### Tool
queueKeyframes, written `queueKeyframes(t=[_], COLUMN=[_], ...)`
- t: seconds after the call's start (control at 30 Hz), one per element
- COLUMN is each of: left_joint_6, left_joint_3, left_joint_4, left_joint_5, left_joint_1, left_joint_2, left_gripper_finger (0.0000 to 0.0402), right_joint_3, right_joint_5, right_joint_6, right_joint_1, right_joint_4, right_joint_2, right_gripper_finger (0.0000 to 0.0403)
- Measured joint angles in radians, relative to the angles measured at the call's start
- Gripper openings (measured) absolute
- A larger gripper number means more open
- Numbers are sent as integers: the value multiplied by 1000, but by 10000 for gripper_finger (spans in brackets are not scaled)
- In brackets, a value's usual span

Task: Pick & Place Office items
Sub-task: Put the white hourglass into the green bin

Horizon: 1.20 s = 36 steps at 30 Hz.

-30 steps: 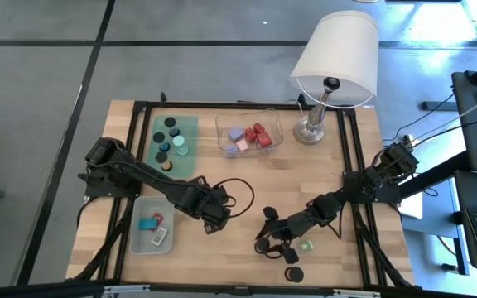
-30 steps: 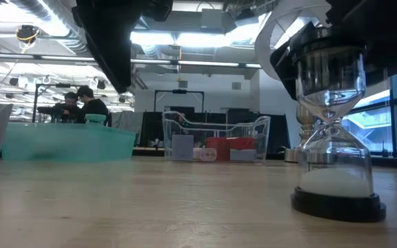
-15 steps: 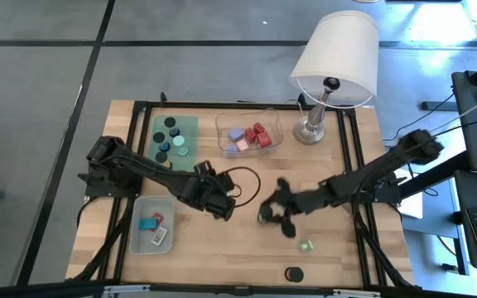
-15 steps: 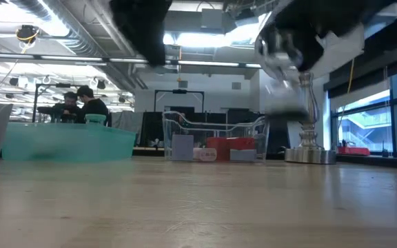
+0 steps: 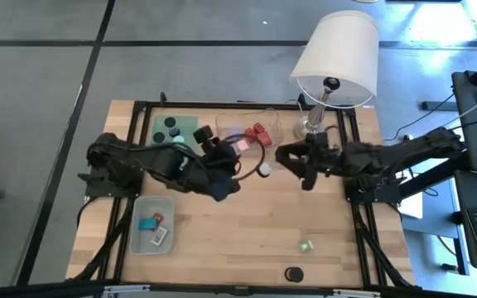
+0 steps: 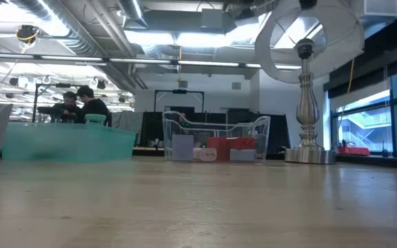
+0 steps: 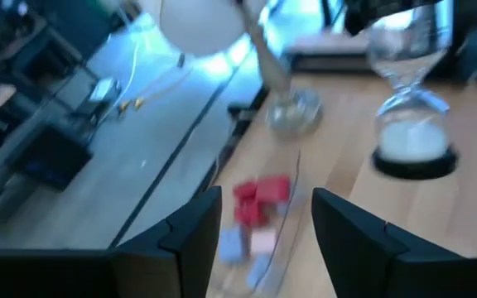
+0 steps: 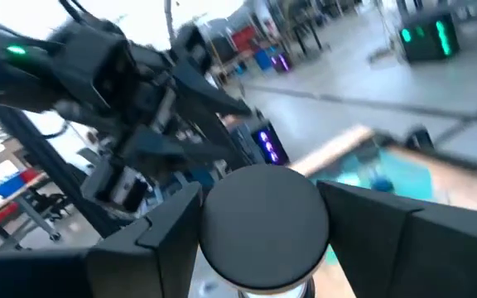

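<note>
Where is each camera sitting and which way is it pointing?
High: above, looking straight down on the table; the left arm and right arm show.
Low: at tabletop height, looking level across toward the clear tray and lamp; no robot part shows.
Left wrist: on the left arm, facing the clear tray and hourglass; its open fingers show.
Right wrist: on the right arm, facing the left arm; its fingers clamp the hourglass cap.
Shared: both wrist views show the hourglass.

Both grippers meet mid-table beside the clear tray (image 5: 267, 124), under the lamp (image 5: 335, 58).
</note>
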Motion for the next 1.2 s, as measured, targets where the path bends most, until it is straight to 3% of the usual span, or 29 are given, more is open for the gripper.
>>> queueKeyframes(t=[0.13, 0.3, 0.4, 0.6, 0.8, 0.93, 1.07, 1.2], left_joint_6=[169, 398, 549, 906, 1261, 1477, 1587, 1684], left_joint_3=[43, 58, 58, 56, 55, 55, 55, 55], left_joint_4=[156, 426, 588, 880, 1124, 1204, 1208, 1208], left_joint_5=[17, 175, 217, 156, 162, 216, 333, 362], left_joint_1=[2, 1, -16, -53, -57, -33, 14, 60], left_joint_2=[0, 0, 0, 1, 2, 2, 2, 2], left_gripper_finger=[197, 232, 257, 292, 298, 297, 299, 297], right_joint_3=[92, 194, 246, 325, 402, 444, 476, 515], right_joint_5=[-1, -1, 0, -1, -13, -79, -118, -144], right_joint_6=[-104, -225, -262, -274, -303, -336, -331, -329], right_joint_1=[0, -6, -12, -28, -50, -67, -83, -96], right_joint_4=[-1, -2, -13, -41, 26, 135, 213, 222], right_joint_2=[-1, -1, -1, -1, 10, 33, 75, 127], right_gripper_finger=[217, 218, 218, 218, 219, 219, 219, 219])
